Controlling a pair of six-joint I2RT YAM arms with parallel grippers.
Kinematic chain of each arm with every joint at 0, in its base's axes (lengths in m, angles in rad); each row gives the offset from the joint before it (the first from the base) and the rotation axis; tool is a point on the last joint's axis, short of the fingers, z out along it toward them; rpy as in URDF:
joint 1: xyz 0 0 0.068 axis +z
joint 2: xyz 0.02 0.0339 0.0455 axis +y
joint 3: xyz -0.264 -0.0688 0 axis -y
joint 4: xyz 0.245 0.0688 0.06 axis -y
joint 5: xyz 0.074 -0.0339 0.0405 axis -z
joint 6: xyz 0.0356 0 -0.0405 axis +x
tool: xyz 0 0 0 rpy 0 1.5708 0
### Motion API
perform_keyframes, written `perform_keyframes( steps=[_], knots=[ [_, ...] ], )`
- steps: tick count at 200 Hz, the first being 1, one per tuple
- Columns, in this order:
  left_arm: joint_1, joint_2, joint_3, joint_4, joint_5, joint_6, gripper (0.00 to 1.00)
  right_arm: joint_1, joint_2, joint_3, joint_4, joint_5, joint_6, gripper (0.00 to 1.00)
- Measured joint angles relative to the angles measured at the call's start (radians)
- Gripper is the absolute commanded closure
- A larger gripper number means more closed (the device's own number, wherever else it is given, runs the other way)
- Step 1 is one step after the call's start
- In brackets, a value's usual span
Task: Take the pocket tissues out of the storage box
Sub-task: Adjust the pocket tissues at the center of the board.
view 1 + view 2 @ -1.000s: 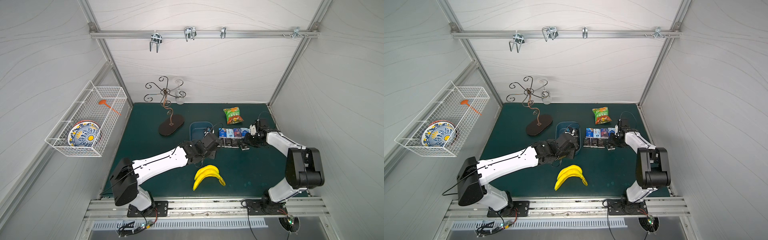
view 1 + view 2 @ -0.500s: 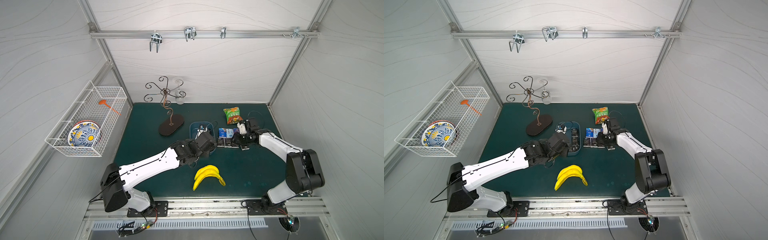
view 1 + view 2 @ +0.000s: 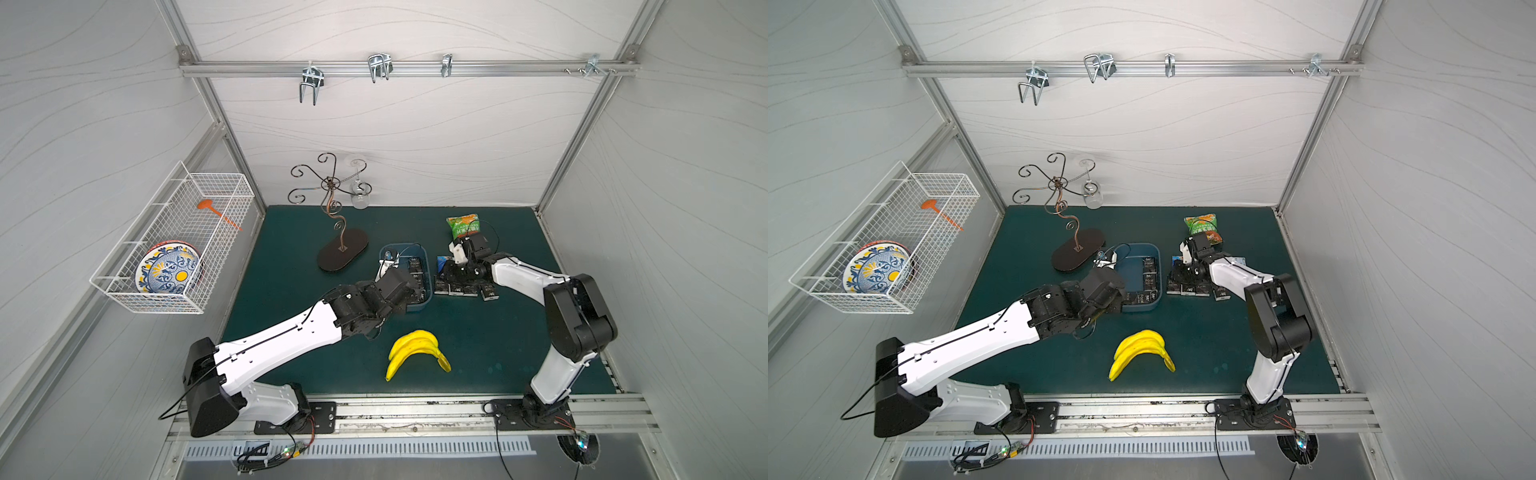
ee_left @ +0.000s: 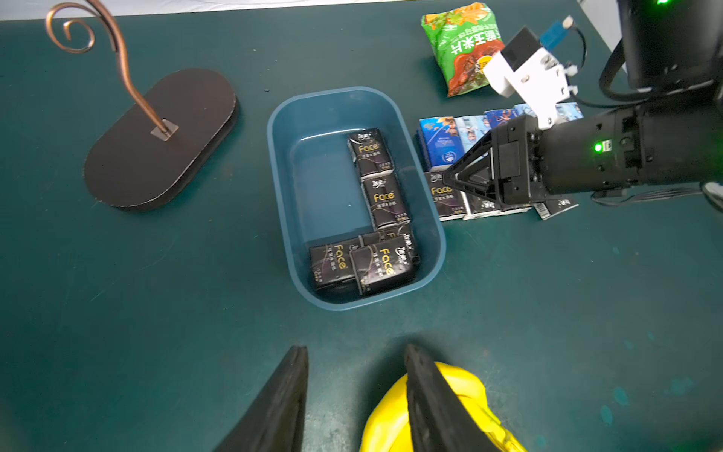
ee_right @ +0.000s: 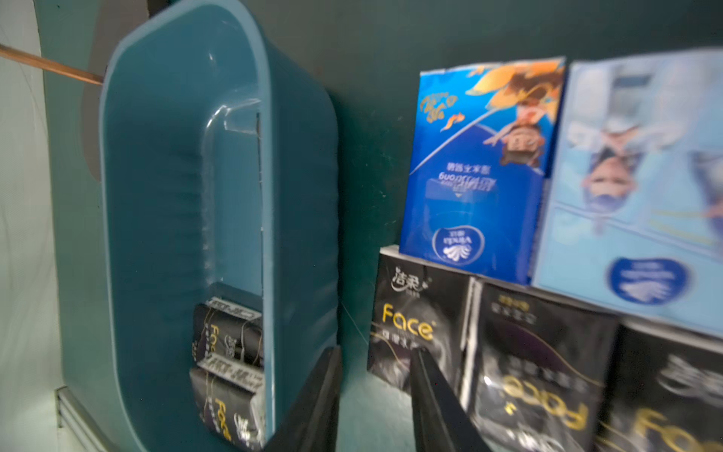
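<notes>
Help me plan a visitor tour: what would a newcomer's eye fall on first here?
The bright yellow bananas at the front middle of the green mat. Next, the colourful patterned plate standing in the white wire basket on the left wall. Then the blue storage box mid-table, black pocket tissues inside, more packs beside it.

**Bystanders Around the Table**

Yellow bananas (image 3: 415,353) are laid near the table's (image 3: 282,270) front edge, and a green-orange snack bag (image 3: 463,225) toward its far right corner. A scrolled metal stand (image 3: 343,250), hung with a glass (image 3: 359,199), is set toward the far edge. A patterned plate (image 3: 168,272) is held in a wall-mounted wire basket (image 3: 220,232).
</notes>
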Motion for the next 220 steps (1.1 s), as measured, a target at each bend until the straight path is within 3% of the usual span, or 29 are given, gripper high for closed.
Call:
perform_keyframes(
  steps=[96, 220],
  knots=[
    [0.020, -0.017, -0.037, -0.007, 0.000, -0.008, 0.55, 0.019, 0.078, 0.002, 0.063, -0.032, 0.030, 0.67],
    [0.026, -0.037, -0.042, -0.007, 0.000, -0.019, 0.55, -0.037, 0.068, -0.044, 0.121, -0.069, 0.024, 0.67]
  ],
)
